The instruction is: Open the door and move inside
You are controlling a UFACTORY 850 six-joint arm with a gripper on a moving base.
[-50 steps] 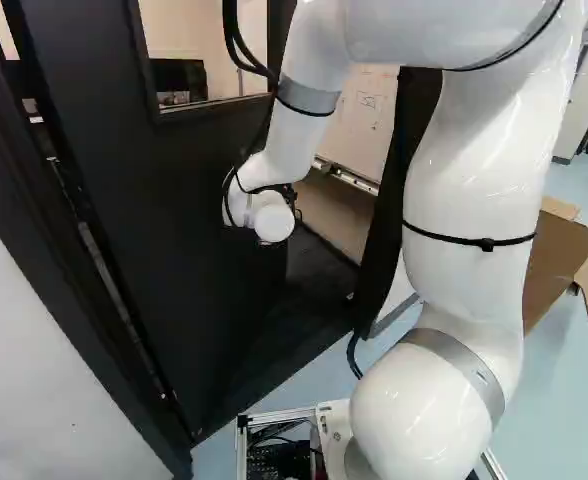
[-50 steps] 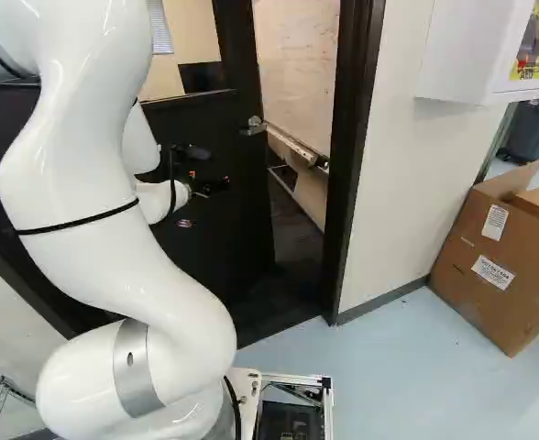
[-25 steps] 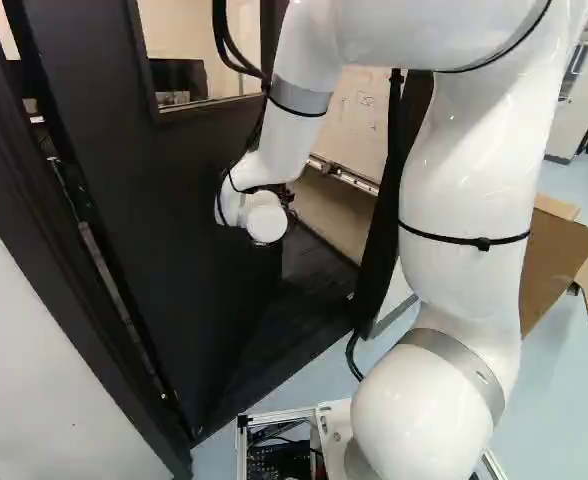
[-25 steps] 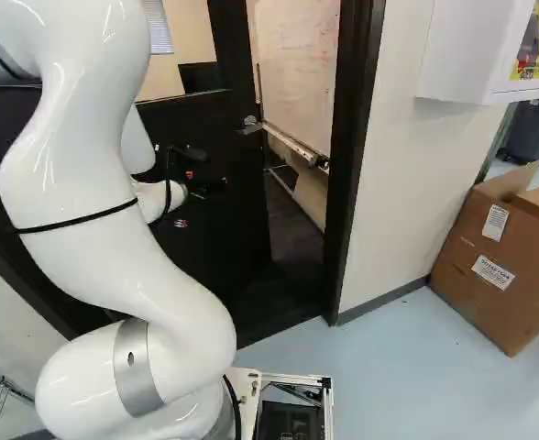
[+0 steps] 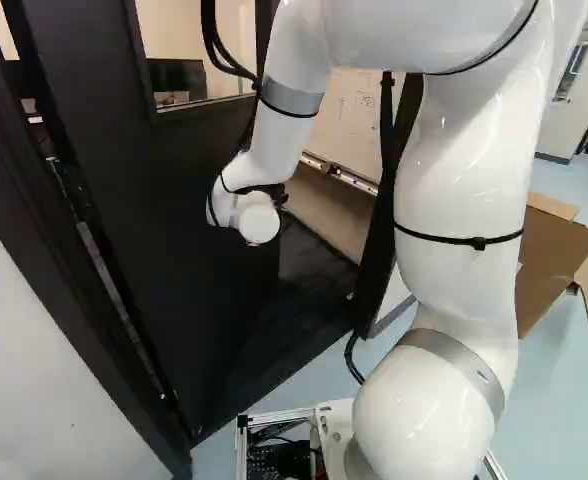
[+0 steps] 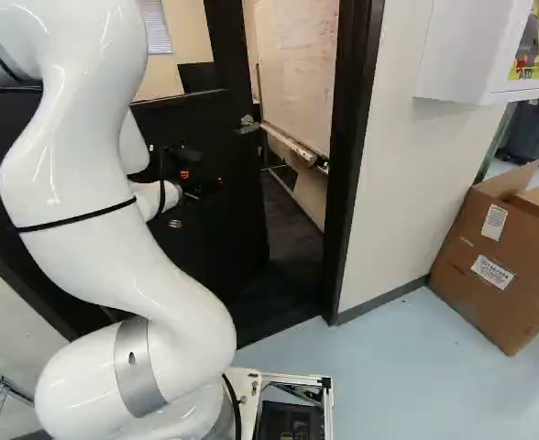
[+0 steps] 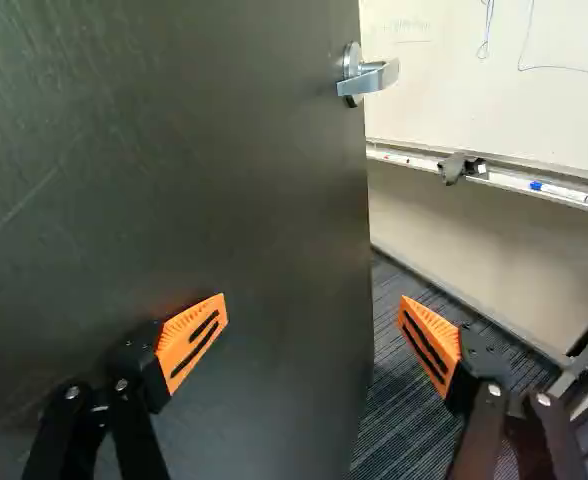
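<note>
The black door [image 5: 124, 200] stands partly open, swung inward, with a gap along its handle side. Its silver lever handle [image 6: 247, 125] shows in the right base view, and again as the handle [image 7: 368, 79] ahead of the gripper in the wrist view. My gripper [image 6: 203, 187] is low against the dark door face, below the handle. In the wrist view the gripper [image 7: 312, 325] is open and holds nothing; one finger is over the door face, the other past the door's free edge, over the opening. Whether a finger touches the door, I cannot tell.
Through the doorway are a whiteboard [image 7: 494, 90] with a marker tray and a dark striped floor [image 7: 394, 370]. The door frame [image 6: 353, 165] stands right of the opening. Beyond it are a cardboard box [image 6: 499, 261] and a white wall cabinet [image 6: 471, 50].
The door has swung a little further inward, its handle shifting left in the right base view. My arm has moved the same way, its wrist further left in both base views. The base has not moved.
</note>
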